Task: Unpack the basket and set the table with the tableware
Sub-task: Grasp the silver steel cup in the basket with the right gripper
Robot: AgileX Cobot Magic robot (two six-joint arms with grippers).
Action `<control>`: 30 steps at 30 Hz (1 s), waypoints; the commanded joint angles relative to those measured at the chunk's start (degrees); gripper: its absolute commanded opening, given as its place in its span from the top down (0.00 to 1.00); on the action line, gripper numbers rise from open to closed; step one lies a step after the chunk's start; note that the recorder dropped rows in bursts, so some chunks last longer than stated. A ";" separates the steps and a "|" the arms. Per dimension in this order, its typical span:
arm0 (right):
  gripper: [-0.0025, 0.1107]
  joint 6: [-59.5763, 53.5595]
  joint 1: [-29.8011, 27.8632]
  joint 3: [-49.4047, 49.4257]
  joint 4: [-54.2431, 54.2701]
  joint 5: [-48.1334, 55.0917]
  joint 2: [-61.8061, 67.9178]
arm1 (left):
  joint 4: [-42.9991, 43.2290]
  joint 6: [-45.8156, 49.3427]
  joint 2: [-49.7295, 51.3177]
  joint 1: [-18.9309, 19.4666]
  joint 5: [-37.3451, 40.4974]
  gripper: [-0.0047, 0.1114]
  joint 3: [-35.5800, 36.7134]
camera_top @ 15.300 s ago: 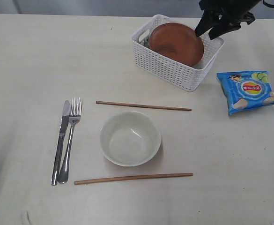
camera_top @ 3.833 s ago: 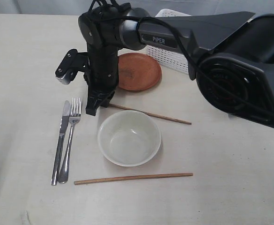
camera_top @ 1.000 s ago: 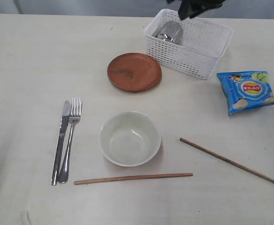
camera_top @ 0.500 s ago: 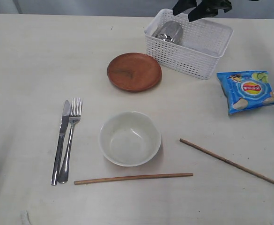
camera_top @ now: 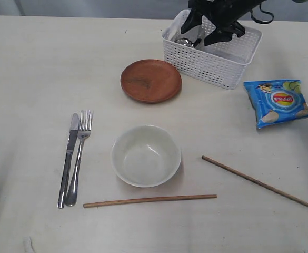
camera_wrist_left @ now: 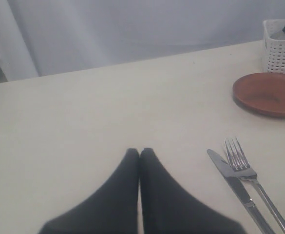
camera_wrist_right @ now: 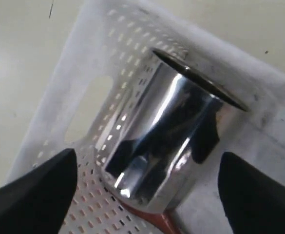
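The white lattice basket (camera_top: 217, 66) stands at the back right of the table (camera_top: 32, 68). Inside it a shiny steel cup (camera_wrist_right: 166, 146) lies on its side over a dark red spoon (camera_wrist_right: 157, 223). My right gripper (camera_top: 210, 29) hangs open over the basket, one finger either side of the cup (camera_top: 188, 38). The reddish-brown plate (camera_top: 150, 80), white bowl (camera_top: 146, 155), knife (camera_top: 68, 158), fork (camera_top: 79, 155) and two chopsticks (camera_top: 149, 200) (camera_top: 261, 183) lie on the table. My left gripper (camera_wrist_left: 139, 152) is shut and empty above the table, near the knife (camera_wrist_left: 235, 183) and fork (camera_wrist_left: 252, 178).
A blue chip bag (camera_top: 280, 101) lies right of the basket. The plate (camera_wrist_left: 269, 93) and a basket corner (camera_wrist_left: 281, 48) show far off in the left wrist view.
My right gripper has come down from above the basket's far rim into the basket, around the cup. Nothing on the table has moved in the last second.
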 commanded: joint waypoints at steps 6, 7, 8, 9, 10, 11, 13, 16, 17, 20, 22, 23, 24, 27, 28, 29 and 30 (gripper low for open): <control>0.32 16.28 3.68 -0.53 -11.84 -8.36 -0.10 | -0.08 -0.02 -0.19 0.14 -0.26 0.96 0.13; 0.32 17.76 3.68 -0.53 -11.74 -9.31 -0.10 | -0.08 -0.02 -0.19 0.14 -0.26 0.96 0.13; 0.32 19.24 3.80 -0.53 -11.64 -10.14 -0.10 | -0.08 -0.02 -0.19 0.14 -0.26 0.96 0.13; 0.32 19.78 3.80 -0.53 -11.42 -10.51 -0.10 | -0.08 -0.02 -0.19 0.14 -0.26 0.96 0.13; 0.32 19.92 3.80 -0.53 -10.79 -10.82 -0.10 | -0.08 -0.02 -0.19 0.14 -0.26 0.96 0.13; 0.32 20.04 3.80 -0.53 -10.46 -10.82 -0.10 | -0.08 -0.02 -0.19 0.14 -0.26 0.96 0.13; 0.32 20.04 3.80 -0.53 -10.46 -10.71 -0.10 | -0.08 -0.02 -0.19 0.14 -0.26 0.96 0.13; 0.32 20.54 3.80 -0.53 -10.46 -10.33 -0.10 | -0.08 -0.02 -0.19 0.14 -0.26 0.96 0.13; 0.32 20.81 3.80 -0.53 -10.46 -10.33 -0.10 | -0.08 -0.02 -0.19 0.14 -0.26 0.96 0.13; 0.32 21.36 3.80 -0.53 -10.46 -9.85 -0.10 | -0.08 -0.02 -0.19 0.14 -0.26 0.96 0.13; 0.32 21.15 3.80 -0.53 -10.46 -9.08 -0.10 | -0.08 -0.02 -0.19 0.14 -0.26 0.96 0.13; 0.32 20.99 3.80 -0.53 -10.71 -8.82 0.00 | -0.08 -0.02 -0.19 0.14 -0.26 0.96 0.13; 0.32 20.99 3.80 -0.53 -10.71 -8.71 0.12 | -0.08 -0.02 -0.19 0.14 -0.26 0.96 0.13; 0.32 21.25 3.80 -0.53 -10.71 -7.69 0.91 | -0.08 -0.02 -0.19 0.14 -0.26 0.96 0.13; 0.32 21.25 3.80 -0.53 -10.71 -7.44 1.25 | -0.08 -0.02 -0.19 0.14 -0.26 0.96 0.13; 0.32 21.35 3.80 -0.53 -10.71 -7.27 1.78 | -0.08 -0.02 -0.19 0.14 -0.26 0.96 0.13; 0.32 21.63 3.80 -0.53 -10.71 -7.03 2.11 | -0.08 -0.02 -0.19 0.14 -0.26 0.96 0.13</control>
